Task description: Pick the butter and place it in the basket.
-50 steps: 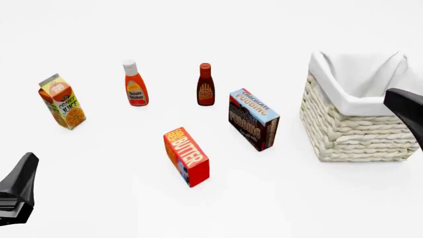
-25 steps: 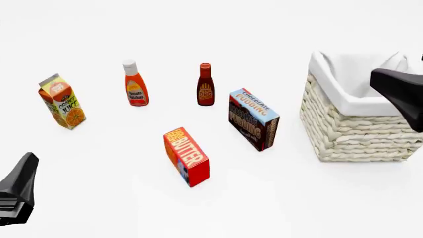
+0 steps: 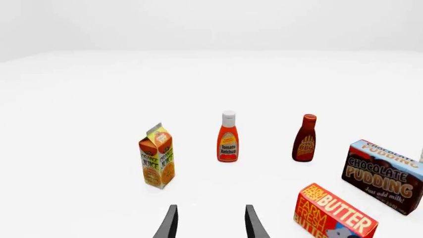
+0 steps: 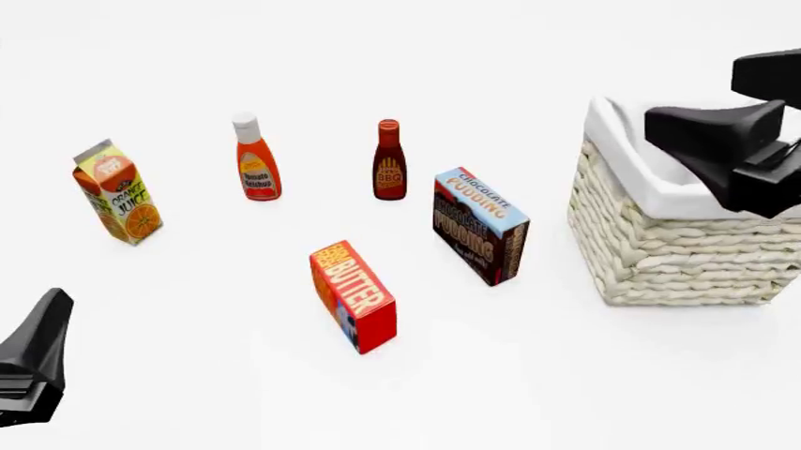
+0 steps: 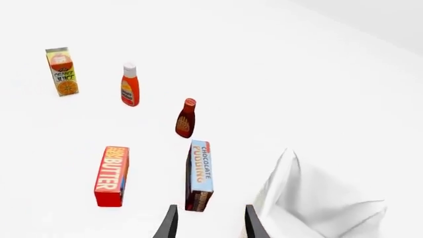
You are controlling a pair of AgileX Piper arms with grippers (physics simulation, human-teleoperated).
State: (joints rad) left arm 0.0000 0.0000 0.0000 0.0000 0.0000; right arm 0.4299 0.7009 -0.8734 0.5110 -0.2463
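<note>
Butter standing on the counter, left of the chocolate pudding box, untouched. Right gripper released, empty, above the basket, well apart. Left gripper likewise released, low, near left.

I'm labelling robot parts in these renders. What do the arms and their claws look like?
Both are matte black with no cables or markings showing. The left claw has two slim, dark, tapering fingers, and the right claw looks the same. In the front view, the left one is an angular wedge with ridged steps, and the right one is blocky with faceted, pointed shapes.
</note>
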